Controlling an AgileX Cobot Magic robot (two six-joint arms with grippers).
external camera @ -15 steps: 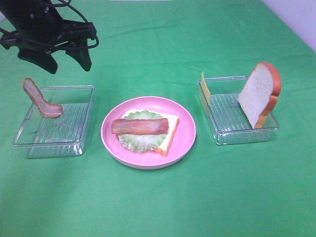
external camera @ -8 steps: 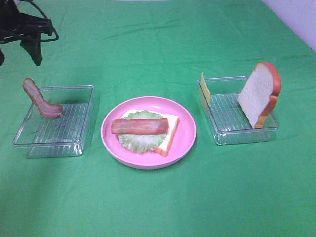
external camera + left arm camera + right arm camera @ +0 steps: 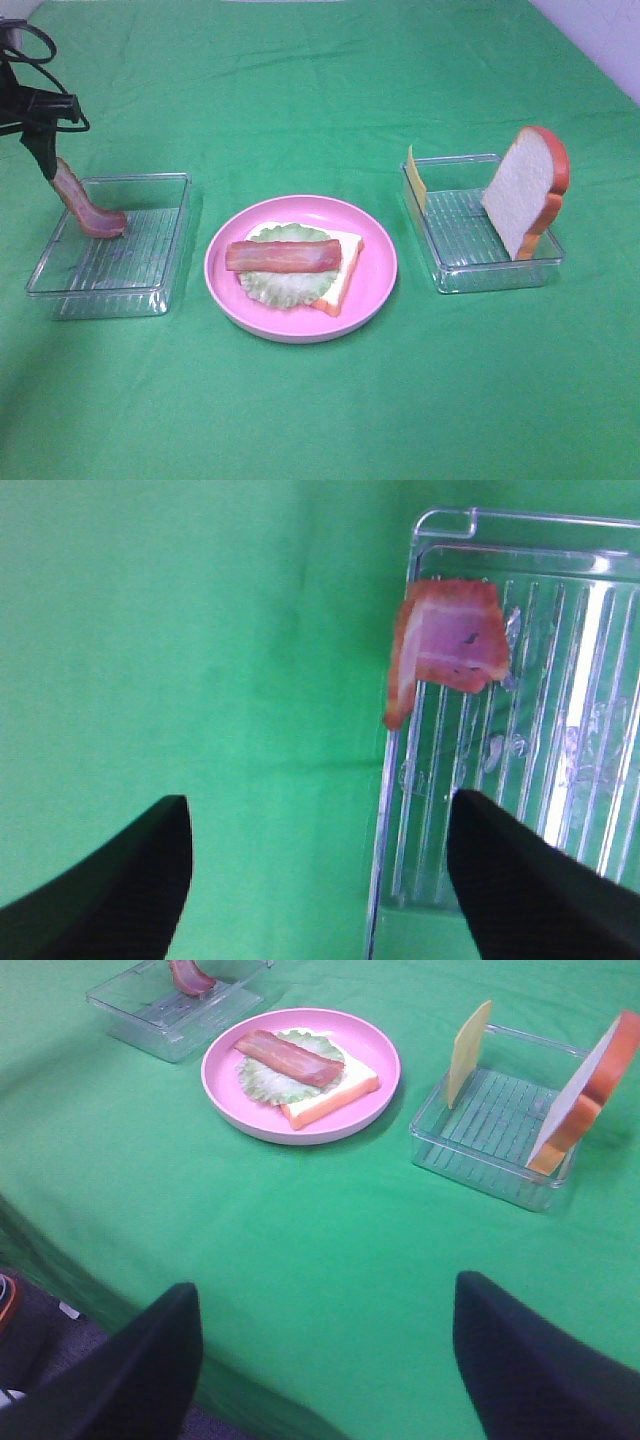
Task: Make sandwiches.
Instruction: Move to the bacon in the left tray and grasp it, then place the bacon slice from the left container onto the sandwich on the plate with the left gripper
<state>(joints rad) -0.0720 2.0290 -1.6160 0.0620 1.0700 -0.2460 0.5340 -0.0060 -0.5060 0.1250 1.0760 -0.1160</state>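
Green cloth (image 3: 320,420): covers the whole table.
Round pink plate (image 3: 383,262): centre of the high view.
Sandwich so far: white toy bread slice with orange-brown crust (image 3: 348,270) flat on the plate; round pale-green lettuce leaf (image 3: 278,288) on it; reddish-brown bacon strip (image 3: 284,256) across the leaf, ends at 9 and 3 o'clock.
Left clear ribbed plastic tray (image 3: 150,290): 9 o'clock of the plate, apart from it.
Second bacon strip (image 3: 88,208): curled, foot in the left tray, upper end over the rim toward 10 o'clock.
Right clear ribbed plastic tray (image 3: 500,278): 3 o'clock of the plate.
Thin yellow cheese slice (image 3: 416,178): on edge against that tray's 9 o'clock wall.
Second bread slice (image 3: 520,195): upright, leaning at its 3 o'clock wall.
Left gripper (image 3: 317,802): claw spread wide, empty; one finger over cloth, the other over the left tray; bacon ahead of the tips, apart.
Right gripper (image 3: 325,1285): claw spread wide, empty, over cloth near the table's edge, well apart from the plate.
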